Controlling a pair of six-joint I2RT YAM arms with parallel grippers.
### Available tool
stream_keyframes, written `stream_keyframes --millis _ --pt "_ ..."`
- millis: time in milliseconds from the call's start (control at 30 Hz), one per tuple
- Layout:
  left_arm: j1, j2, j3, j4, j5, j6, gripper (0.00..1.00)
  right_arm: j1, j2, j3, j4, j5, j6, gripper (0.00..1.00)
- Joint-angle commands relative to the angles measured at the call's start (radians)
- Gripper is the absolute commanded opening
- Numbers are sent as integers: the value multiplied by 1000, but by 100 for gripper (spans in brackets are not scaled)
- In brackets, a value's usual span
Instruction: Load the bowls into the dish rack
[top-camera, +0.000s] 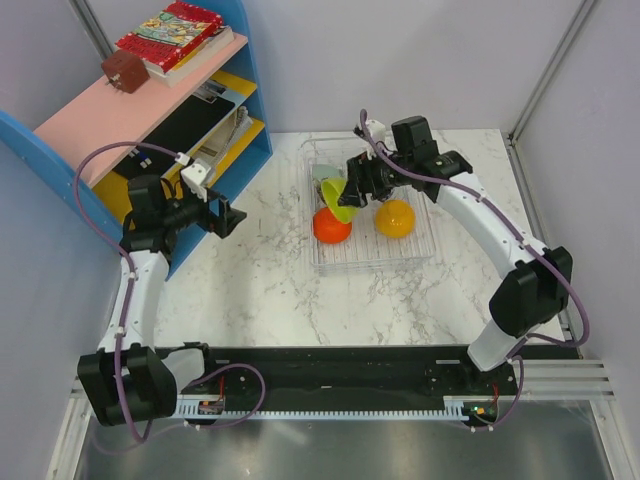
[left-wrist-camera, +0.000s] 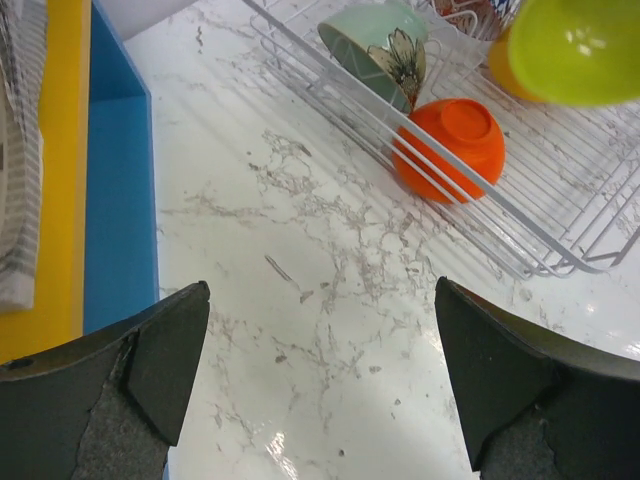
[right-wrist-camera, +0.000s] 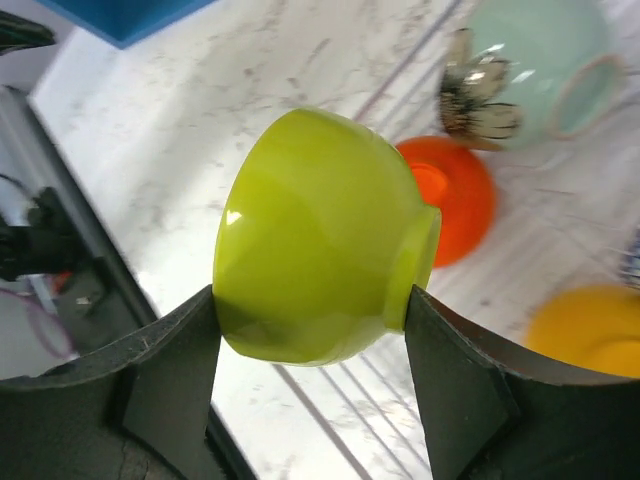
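— bowls, where are they?
— in the dish rack (top-camera: 370, 262): red-orange bowl (top-camera: 331, 227) base up at the near side, orange-yellow bowl (top-camera: 395, 218) beside it, pale green bowl (top-camera: 325, 178) tilted behind.
— and the hands?
— left gripper (left-wrist-camera: 320, 300) spread wide over the marble table (top-camera: 260, 280), empty. right gripper (right-wrist-camera: 310, 330) clamps the yellow-green bowl (right-wrist-camera: 320, 240) above the rack.

In the left wrist view we see the yellow-green bowl (left-wrist-camera: 575, 50) blurred and cut off by the top edge, and it hides most of the orange-yellow bowl (left-wrist-camera: 503, 68). From the right wrist, the blue-and-white bowl (right-wrist-camera: 632, 268) is only a sliver at the right edge. From above, the right arm (top-camera: 415, 140) covers the far end of the dish rack (top-camera: 365, 262).
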Motion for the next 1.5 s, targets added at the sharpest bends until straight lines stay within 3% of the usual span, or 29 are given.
stream_keyframes --millis 0,233,467,1000,1467 --pt "45 -57 -82 -28 94 -15 100 6 -58 85 -194 304 -285 0" --pt "65 -64 -128 -23 100 -14 100 45 -58 61 -294 528 -505 0" --pt "70 -62 -146 1 105 -34 100 162 -37 1 -294 693 -609 0" --pt "71 -37 -158 18 109 -40 100 259 140 14 -296 857 -701 0" --pt "71 -31 -163 26 108 -38 100 292 233 28 -266 906 -712 0"
